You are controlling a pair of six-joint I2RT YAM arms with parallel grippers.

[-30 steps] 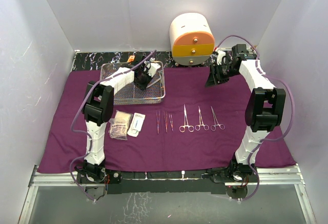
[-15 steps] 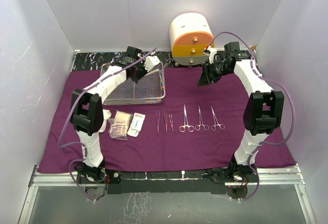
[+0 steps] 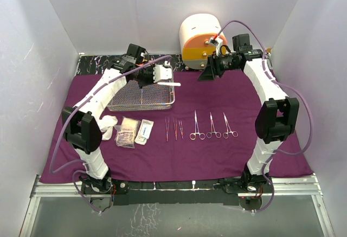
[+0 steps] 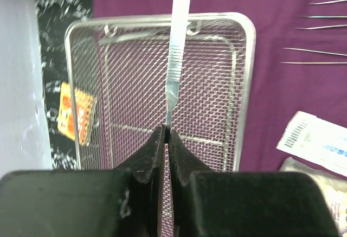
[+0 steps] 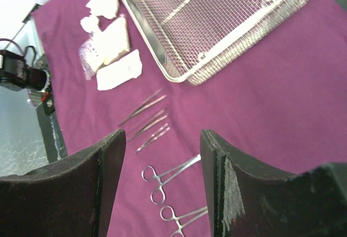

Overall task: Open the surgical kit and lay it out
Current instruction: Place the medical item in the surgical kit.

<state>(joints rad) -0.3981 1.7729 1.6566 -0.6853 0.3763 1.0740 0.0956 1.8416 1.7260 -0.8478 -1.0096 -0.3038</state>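
I judge the layout nearly done: the soft purple cloth [image 3: 217, 158] covers most of the tabletop [image 3: 92, 63], the silver wire-mesh tray [image 3: 142, 107] sits near its far-left corner looking empty, and midway toward the near edge lie three ring-handled steel forceps [image 3: 212, 126], flat packets [image 3: 143, 131], crumpled white gauze wads [image 3: 107, 123] and thin tweezers [image 3: 174, 128]. What seems left is the slim flat metal strip [image 4: 174, 58] my left hand [image 4: 166, 135] pinches above the tray; my right hand [image 5: 161, 139] hangs wide, empty, near the far edge.
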